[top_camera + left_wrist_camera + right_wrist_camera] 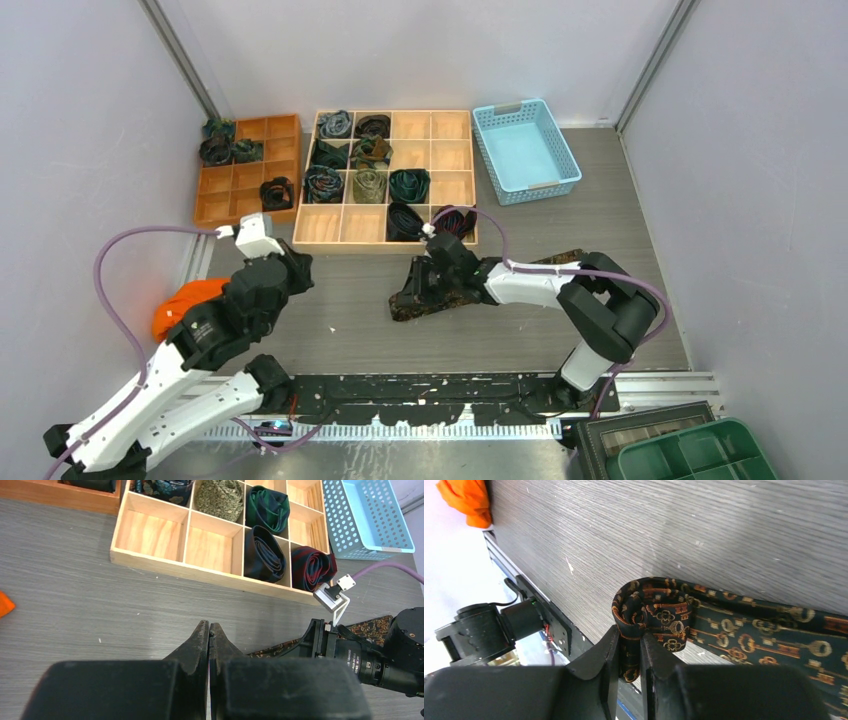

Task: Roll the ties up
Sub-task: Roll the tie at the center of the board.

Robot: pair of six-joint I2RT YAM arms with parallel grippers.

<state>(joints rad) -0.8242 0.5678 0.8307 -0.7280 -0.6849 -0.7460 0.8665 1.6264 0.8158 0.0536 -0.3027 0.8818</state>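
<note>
A dark tie with a gold key pattern (749,630) lies as a strip on the grey table, mid-right in the top view (412,306). Its near end is curled into a small roll (654,611). My right gripper (629,636) is shut on that roll, its fingers pinching the fabric; in the top view it (425,285) sits low over the tie. My left gripper (209,627) is shut and empty, above bare table left of the tie (372,626); it also shows in the top view (298,268). Several rolled ties (369,185) lie in the light wooden tray (380,243).
An orange tray (225,185) with a few rolled ties stands at the back left. A blue basket (525,150) stands at the back right. An orange cloth lump (185,300) lies by the left arm. A green bin (700,455) is at the near right corner.
</note>
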